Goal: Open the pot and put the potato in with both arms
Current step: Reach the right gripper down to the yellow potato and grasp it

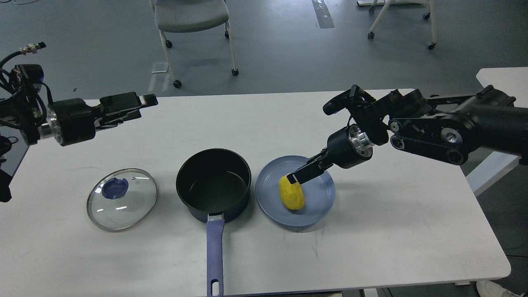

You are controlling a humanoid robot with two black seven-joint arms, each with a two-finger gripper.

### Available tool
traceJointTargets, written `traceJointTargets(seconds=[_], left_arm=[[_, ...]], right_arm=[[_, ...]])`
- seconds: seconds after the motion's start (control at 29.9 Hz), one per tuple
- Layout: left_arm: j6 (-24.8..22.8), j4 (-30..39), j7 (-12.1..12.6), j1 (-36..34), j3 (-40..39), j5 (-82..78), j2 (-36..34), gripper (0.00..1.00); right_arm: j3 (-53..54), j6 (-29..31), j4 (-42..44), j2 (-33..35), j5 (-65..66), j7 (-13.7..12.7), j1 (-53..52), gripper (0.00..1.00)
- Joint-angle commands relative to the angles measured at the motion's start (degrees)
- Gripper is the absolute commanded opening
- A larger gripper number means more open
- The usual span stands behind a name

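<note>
The dark pot [213, 181] stands open in the middle of the table, its blue-purple handle [215, 251] pointing toward me. Its glass lid [122, 199] with the blue knob lies flat on the table to the pot's left. The yellow potato [292, 193] lies on a blue-grey plate [319, 198] right of the pot. My right gripper [294, 178] slants down from the right, and its tip is a little above the potato's upper end. Its fingers overlap in this view. My left gripper [142, 106] hovers open and empty above the table, behind the lid.
The white table [392, 231] has its front edge near the pot handle's end. Chairs on castors [194, 24] stand on the grey floor behind the table. A second white table corner [501, 78] shows at far right.
</note>
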State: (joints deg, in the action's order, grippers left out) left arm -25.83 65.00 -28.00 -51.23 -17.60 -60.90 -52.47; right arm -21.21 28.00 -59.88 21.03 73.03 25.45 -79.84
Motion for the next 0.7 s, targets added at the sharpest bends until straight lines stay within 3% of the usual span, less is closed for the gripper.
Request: traceJointTargets(seconds=[0.0, 0.67], left_arm=[[0.0, 0.5, 0.0, -0.1, -0.1, 0.0, -0.4, 0.98], [0.2, 0.5, 0.0, -0.2, 0.0, 0.0, -1.2, 0.98]], right_arm=[[-0.1, 0.0, 2.0, -2.3, 0.0, -0.1, 0.9, 1.00], [-4.2, 0.0, 8.6, -9.3, 0.0, -0.1, 2.2, 1.00]])
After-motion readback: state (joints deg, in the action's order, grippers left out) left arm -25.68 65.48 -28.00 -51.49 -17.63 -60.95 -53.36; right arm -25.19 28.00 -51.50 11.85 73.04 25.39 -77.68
